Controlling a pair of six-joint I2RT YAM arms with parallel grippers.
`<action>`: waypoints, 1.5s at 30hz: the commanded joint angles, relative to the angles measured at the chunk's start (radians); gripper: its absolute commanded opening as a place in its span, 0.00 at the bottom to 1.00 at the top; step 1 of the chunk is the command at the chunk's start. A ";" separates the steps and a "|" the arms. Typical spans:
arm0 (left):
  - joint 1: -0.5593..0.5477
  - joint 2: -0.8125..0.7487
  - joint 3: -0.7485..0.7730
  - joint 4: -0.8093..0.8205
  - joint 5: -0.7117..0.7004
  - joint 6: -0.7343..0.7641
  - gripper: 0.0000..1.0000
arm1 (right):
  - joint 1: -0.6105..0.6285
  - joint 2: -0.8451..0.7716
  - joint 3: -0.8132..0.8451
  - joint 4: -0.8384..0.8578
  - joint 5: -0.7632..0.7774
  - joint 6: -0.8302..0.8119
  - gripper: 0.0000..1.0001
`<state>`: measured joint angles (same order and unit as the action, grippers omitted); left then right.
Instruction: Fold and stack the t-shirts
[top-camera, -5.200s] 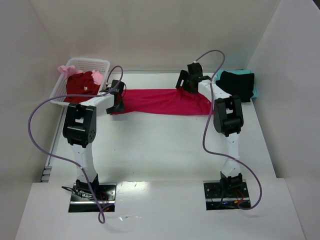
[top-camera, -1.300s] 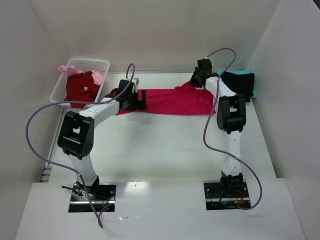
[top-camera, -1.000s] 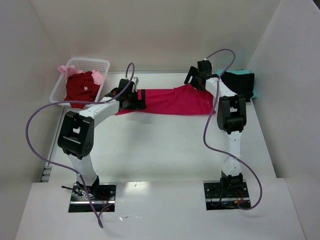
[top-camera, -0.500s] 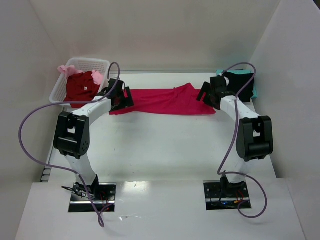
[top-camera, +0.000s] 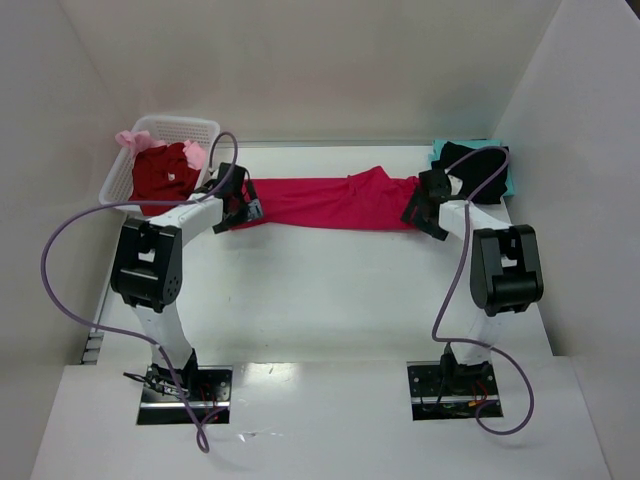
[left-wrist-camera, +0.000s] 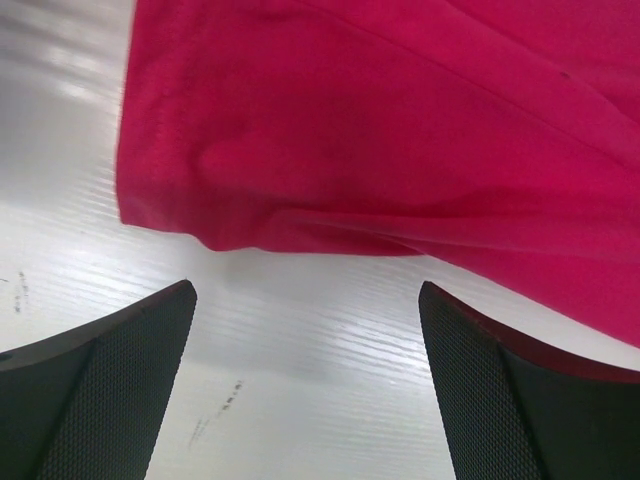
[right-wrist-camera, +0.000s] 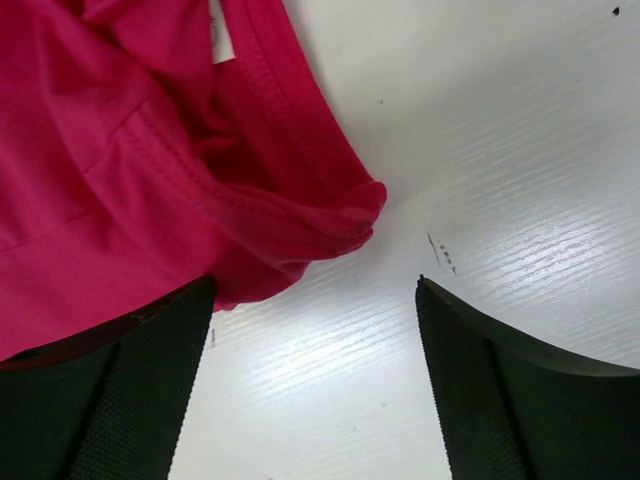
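The crimson-pink t-shirt (top-camera: 335, 202) lies stretched in a long band across the far part of the table. My left gripper (top-camera: 238, 213) is open at its left end, with bare table between the jaws and the cloth edge (left-wrist-camera: 300, 200) just ahead. My right gripper (top-camera: 420, 212) is open at the right end, by the bunched sleeve and hem (right-wrist-camera: 300, 215); a white tag (right-wrist-camera: 220, 40) shows. A black t-shirt (top-camera: 478, 168) lies on a teal one (top-camera: 510, 182) at the far right. A dark red t-shirt (top-camera: 160, 172) and a pale pink one (top-camera: 135, 138) sit in the basket.
The white lattice basket (top-camera: 185, 127) stands at the far left corner. White walls close in the table on three sides. Purple cables loop from both arms (top-camera: 70, 235).
The left gripper has opened wider at the pink shirt's left end, and the right one has moved nearer, to its right end. The right arm has swung out to the right. The shirt now lies flatter.
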<state>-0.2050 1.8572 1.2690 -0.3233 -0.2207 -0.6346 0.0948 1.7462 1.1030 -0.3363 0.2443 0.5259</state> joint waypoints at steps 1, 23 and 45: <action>0.018 0.020 0.020 0.000 -0.055 -0.019 1.00 | -0.009 0.026 0.012 0.049 0.053 -0.007 0.85; 0.046 0.083 0.035 0.000 -0.120 0.003 0.84 | -0.082 -0.005 -0.022 0.036 0.095 0.023 0.10; 0.055 -0.043 -0.079 0.017 0.004 0.050 0.75 | -0.115 -0.079 -0.025 -0.013 0.085 0.005 0.78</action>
<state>-0.1555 1.8553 1.1999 -0.3420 -0.2661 -0.6060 -0.0132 1.7153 1.0695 -0.3656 0.3107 0.5335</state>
